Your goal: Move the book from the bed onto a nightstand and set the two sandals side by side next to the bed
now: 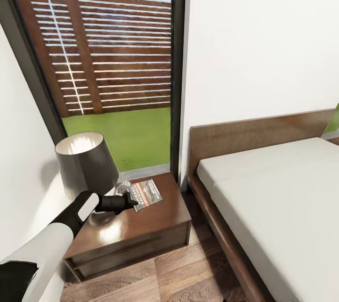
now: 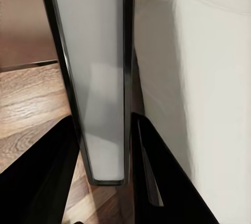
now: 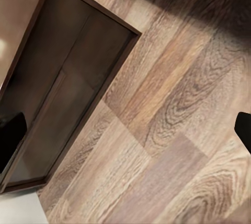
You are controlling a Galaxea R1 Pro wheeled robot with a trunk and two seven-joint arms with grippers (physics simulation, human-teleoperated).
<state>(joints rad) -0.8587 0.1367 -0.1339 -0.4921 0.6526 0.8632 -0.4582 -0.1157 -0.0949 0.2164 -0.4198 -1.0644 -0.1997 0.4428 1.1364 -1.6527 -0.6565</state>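
Book (image 1: pixel 146 194) is held up in the air, not yet on the nightstand (image 1: pixel 155 229). Left hand (image 1: pixel 125 196) is clenched on its near edge. Still carrying it; next: lower it onto the nightstand, release, retract clear, then find the sandals.

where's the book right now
In the head view the book is held up in front of the nightstand left of the bed, with the left hand on its near edge.
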